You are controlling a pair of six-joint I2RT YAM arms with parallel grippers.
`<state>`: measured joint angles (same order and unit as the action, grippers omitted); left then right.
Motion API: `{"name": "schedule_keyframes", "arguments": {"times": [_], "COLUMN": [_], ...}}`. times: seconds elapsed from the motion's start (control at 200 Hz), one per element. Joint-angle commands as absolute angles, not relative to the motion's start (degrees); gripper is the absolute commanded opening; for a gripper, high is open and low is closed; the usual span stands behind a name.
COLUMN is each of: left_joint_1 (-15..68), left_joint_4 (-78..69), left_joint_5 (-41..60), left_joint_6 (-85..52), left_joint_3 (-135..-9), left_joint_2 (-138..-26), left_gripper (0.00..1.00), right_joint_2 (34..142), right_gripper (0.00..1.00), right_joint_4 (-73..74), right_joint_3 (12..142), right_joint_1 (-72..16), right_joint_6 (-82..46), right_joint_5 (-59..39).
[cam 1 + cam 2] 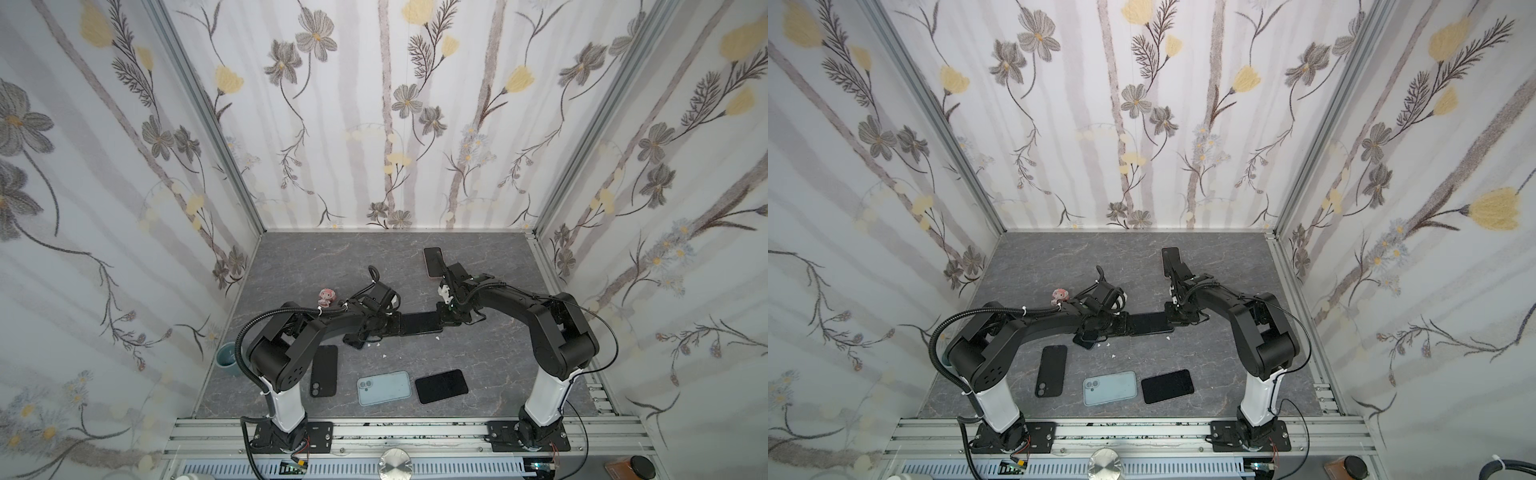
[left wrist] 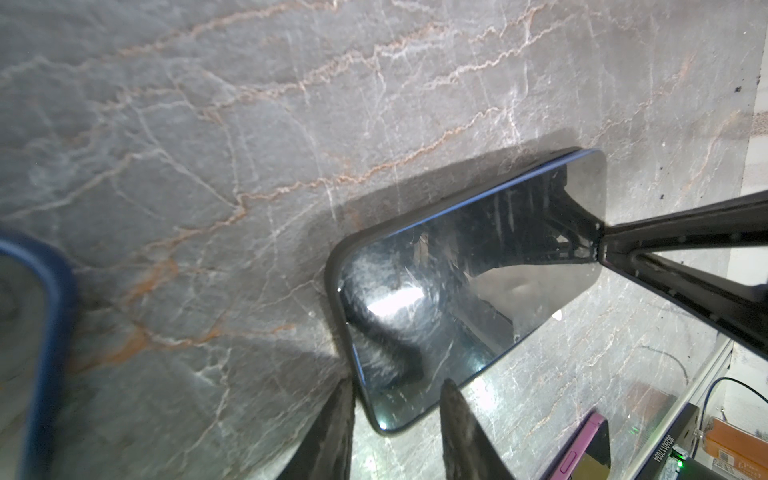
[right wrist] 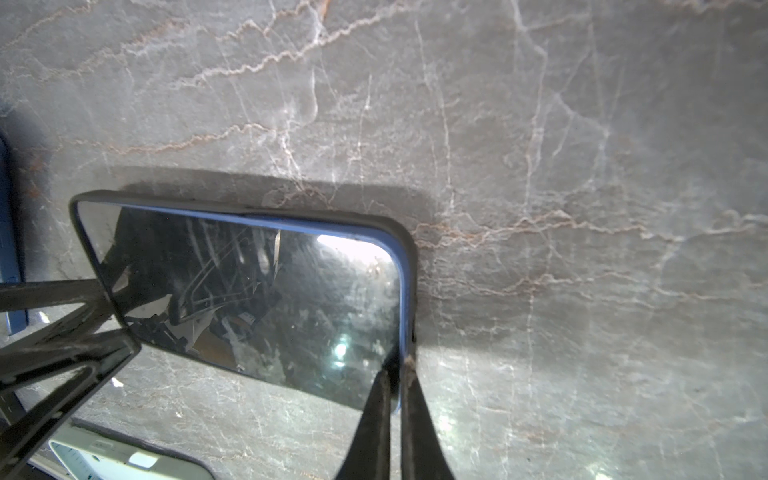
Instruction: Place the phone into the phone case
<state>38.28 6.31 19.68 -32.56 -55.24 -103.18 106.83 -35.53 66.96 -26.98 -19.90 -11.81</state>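
Between the two sets of jaws, the phone lies glass-up, partly seated in its dark case. The left gripper appears to clasp one corner, jaws part-spread. The right gripper, jaws closed, presses the opposite rim. The stiff, slick glass is likely best handled by its edges; the case rim looks pliable.

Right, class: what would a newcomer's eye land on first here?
In the middle lies a dark phone, screen-up: the right tool pinches its case at the rim, the left tool straddles a corner. Nearer the front lies a pale blue phone or case, lenses up.
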Motion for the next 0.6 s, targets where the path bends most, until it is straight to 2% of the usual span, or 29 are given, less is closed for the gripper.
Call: {"name": "schedule_keyframes", "arguments": {"times": [0.0, 0.594], "left_joint_1": [38.3, 38.2], "left_joint_4": [10.2, 10.2], "left_joint_5": [18.7, 19.0], "left_joint_6": [-32.5, -32.2], "left_joint_3": [-55.1, -55.1], "left_joint_2": [-103.5, -103.5], "left_gripper": [0.38, 0.38], "right_joint_2": [110.2, 111.1], "right_gripper": [0.08, 0.08], "right_joint_4": [-37.3, -37.7], "right_joint_3": [65.0, 66.0], "right_joint_1": [-27.5, -27.8], "right_joint_6": [-19.8, -19.7], "right_joint_5": [-5.7, -5.1]}}
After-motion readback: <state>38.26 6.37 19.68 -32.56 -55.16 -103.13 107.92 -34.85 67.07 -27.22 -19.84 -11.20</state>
